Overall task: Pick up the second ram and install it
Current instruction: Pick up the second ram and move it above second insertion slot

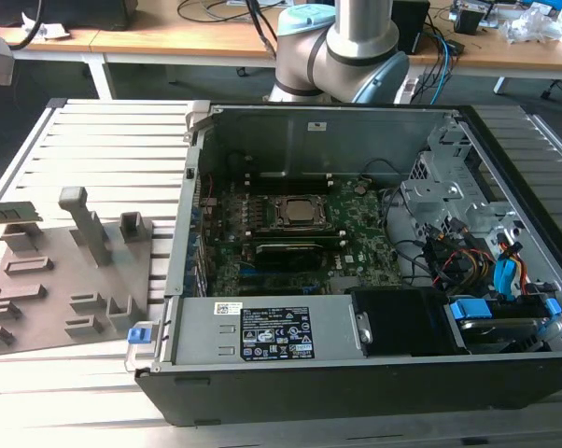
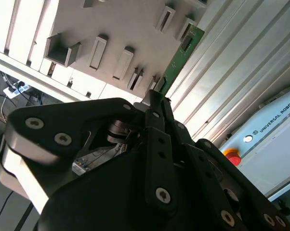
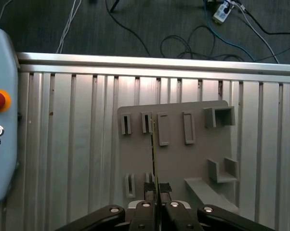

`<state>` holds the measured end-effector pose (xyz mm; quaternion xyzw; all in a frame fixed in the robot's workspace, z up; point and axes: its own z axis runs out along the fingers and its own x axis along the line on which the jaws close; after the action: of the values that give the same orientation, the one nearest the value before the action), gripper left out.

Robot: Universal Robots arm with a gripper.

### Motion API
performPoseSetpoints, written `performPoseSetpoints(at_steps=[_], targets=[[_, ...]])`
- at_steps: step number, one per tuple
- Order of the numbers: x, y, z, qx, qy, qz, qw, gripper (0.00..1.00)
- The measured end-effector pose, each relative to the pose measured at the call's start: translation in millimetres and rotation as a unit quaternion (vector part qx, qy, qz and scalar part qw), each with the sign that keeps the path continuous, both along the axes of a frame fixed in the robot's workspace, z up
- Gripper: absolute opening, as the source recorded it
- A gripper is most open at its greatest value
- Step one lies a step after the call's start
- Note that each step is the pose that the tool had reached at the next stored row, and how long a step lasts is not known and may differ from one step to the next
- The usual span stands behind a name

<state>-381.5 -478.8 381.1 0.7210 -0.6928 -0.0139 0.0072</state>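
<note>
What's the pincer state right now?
Pincer: closed, holding the ram.

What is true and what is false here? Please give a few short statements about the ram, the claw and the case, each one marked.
1. The claw is shut on the ram. True.
2. The case is open, with its motherboard showing. True.
3. The ram sits in a motherboard slot. False: the claw holds it above the grey plate.
4. The grey plate lies inside the case. False: it lies on the slatted table beside the case.
</note>
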Motion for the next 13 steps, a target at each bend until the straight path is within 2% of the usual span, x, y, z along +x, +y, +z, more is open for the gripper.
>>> performPoseSetpoints(at_steps=[13], targets=[[0.2,0.0,19.9,0.0,0.0,0.0,1.0,0.14]])
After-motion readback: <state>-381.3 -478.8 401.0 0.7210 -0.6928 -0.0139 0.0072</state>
